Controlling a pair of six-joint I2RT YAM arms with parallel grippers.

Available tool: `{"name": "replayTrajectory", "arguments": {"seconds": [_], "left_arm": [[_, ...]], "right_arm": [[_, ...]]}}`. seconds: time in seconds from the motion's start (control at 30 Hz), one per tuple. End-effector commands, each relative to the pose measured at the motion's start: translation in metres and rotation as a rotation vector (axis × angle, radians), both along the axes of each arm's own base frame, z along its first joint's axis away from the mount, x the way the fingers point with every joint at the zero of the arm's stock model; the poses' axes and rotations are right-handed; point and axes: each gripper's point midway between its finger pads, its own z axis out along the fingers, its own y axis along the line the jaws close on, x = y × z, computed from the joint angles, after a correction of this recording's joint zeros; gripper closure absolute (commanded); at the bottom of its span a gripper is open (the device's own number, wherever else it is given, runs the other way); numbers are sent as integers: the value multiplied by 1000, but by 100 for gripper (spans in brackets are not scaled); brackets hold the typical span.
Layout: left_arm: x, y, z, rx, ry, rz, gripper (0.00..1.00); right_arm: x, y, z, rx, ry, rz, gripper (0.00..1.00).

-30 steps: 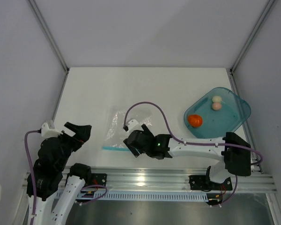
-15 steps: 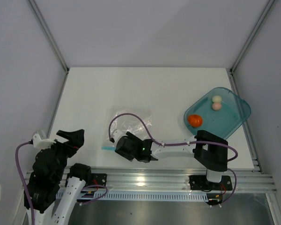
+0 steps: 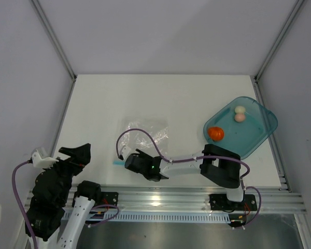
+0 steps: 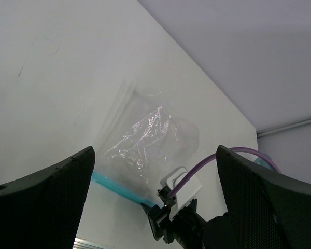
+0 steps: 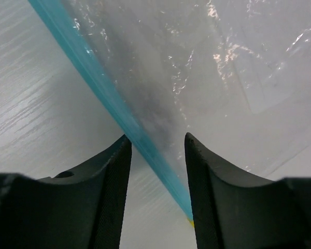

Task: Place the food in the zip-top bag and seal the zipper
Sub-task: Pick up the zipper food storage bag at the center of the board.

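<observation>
The clear zip-top bag (image 3: 143,133) lies flat on the white table, its teal zipper (image 3: 117,163) along the near edge. My right gripper (image 3: 131,161) is low over that strip. In the right wrist view the right gripper (image 5: 156,142) is open, a finger on each side of the zipper (image 5: 101,85), whose yellowish end (image 5: 191,222) shows between them. My left gripper (image 3: 76,153) is open and empty, left of the bag; its view shows the bag (image 4: 145,137) and zipper (image 4: 113,185). The orange-red lump (image 3: 215,133) and pale ball (image 3: 240,114) lie on the plate.
A translucent teal plate (image 3: 255,130) sits at the right edge of the table, partly over it. The right arm's purple cable (image 3: 145,136) loops over the bag. A metal rail (image 3: 160,199) runs along the near edge; white walls enclose the table.
My right gripper has slid left along the bag's near edge and now straddles the zipper near its right end. My left arm has drawn back toward the near left corner.
</observation>
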Motion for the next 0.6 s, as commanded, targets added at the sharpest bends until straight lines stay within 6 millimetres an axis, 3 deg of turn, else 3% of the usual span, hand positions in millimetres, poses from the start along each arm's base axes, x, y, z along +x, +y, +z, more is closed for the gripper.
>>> {"name": "replayTrajectory", "arguments": {"seconds": [0.0,0.17,0.2,0.27,0.43,0.5,0.57], "left_arm": [[2,1,5,32,-26,-5,1],[7,-5,-4,34,-7,-35,1],[8,-7,-5,33,-6,-41,0],[11,-9,-8,39,11,-50,1],[20,-23,-10,68,16,-135,1],[24,-31,-12,84,16,-184,3],[25,-46,-9,98,-9,-271,3]], "right_arm": [[19,9,8,30,-72,-43,54],[29,6,12,56,-63,-77,77],[34,5,13,62,-60,-87,88],[37,4,13,85,-46,-111,100],[49,3,28,148,-41,-157,100],[56,1,42,199,-15,-196,100],[71,-1,70,281,10,-246,100]]}}
